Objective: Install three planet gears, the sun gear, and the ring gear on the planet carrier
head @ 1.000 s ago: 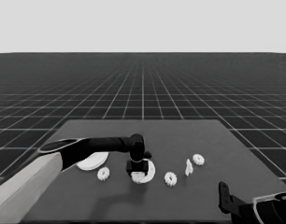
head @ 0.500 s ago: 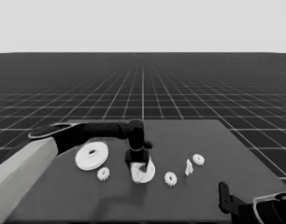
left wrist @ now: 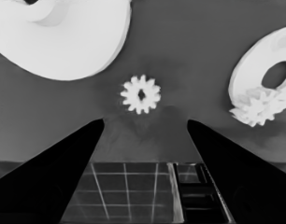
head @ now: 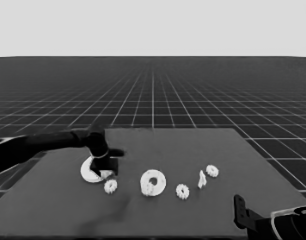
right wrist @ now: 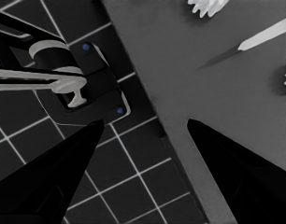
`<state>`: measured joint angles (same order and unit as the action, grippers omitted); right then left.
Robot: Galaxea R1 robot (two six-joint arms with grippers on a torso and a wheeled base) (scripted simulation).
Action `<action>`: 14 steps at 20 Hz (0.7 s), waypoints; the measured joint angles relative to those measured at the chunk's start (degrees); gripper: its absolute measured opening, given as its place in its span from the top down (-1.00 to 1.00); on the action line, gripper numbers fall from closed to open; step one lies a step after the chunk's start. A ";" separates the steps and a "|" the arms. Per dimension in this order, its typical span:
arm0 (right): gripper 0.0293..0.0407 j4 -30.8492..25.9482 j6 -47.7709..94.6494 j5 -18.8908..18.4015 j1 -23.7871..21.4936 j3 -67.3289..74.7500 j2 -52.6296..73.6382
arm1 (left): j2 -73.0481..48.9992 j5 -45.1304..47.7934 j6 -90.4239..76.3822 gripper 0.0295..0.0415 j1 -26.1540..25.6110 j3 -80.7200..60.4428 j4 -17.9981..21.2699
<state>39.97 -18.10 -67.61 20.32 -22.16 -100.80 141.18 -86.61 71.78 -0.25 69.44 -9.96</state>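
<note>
My left gripper (head: 104, 167) hangs open over the near edge of the larger round part (head: 89, 170), with nothing between its fingers. In the left wrist view a small gear (left wrist: 140, 94) lies on the table just beyond the open left gripper (left wrist: 145, 123), beside the larger round part (left wrist: 63, 37). That gear (head: 110, 186) sits in front of the larger part. The smaller round part (head: 153, 181) lies mid-table with a gear (left wrist: 255, 109) resting on the rim of the smaller round part (left wrist: 255, 70). Two more gears (head: 182, 191) (head: 211, 171) lie to its right. My right gripper (head: 239, 205) is parked open at the table's near right corner.
A thin white piece (head: 202, 179) stands between the two right-hand gears; in the right wrist view the thin white piece (right wrist: 264, 35) lies well in from the table's edge. Dark machinery with blue lights (right wrist: 87, 88) shows past the table's edge.
My left gripper has lifted off the smaller round part and swung left, over the larger round part. A gear stays on the smaller part. The right arm has not moved.
</note>
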 joint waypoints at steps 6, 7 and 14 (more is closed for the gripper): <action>-0.61 0.00 0.00 0.00 0.00 0.00 0.00 | 0.67 3.54 -3.18 -0.49 -8.10 4.43 -7.40; -0.61 0.00 0.00 0.00 0.00 0.00 0.00 | 1.20 4.46 -3.83 -0.49 -9.89 5.87 -8.85; -0.61 0.00 0.00 0.00 0.00 0.00 0.00 | 2.04 5.87 -4.81 -0.49 -12.06 8.15 -10.70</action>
<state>39.97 -18.10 -67.61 20.32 -22.16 -100.80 143.23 -80.74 66.97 -12.30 77.59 -20.67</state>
